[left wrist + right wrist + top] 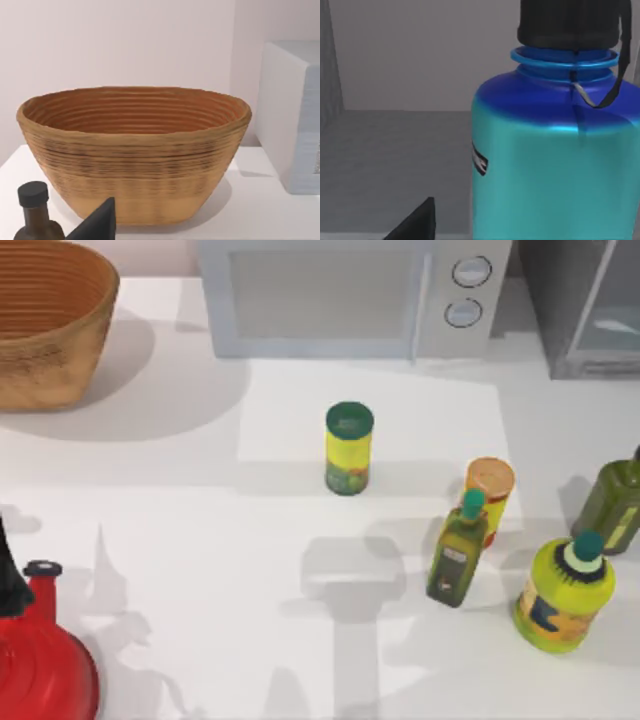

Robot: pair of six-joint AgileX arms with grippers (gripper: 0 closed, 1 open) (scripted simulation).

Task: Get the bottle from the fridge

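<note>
The bottle (555, 165) looms large in the right wrist view, with blue shoulders, a teal body and a black cap with a strap. It stands upright on the grey floor of the fridge (395, 150). My right gripper (415, 222) is inside the fridge, very close to the bottle, with a dark tip showing beside it. In the top view the dark-grey fridge (590, 310) stands at the back right corner. My left gripper (97, 222) is parked at the table's left, facing the basket.
A light-grey microwave (350, 295) stands at the back middle and a wicker basket (50, 320) at the back left. A green-topped can (348, 448), an orange can (490, 490), an olive oil bottle (458, 550), a squat yellow-green bottle (565, 590) and a red vessel (40, 660) stand on the table.
</note>
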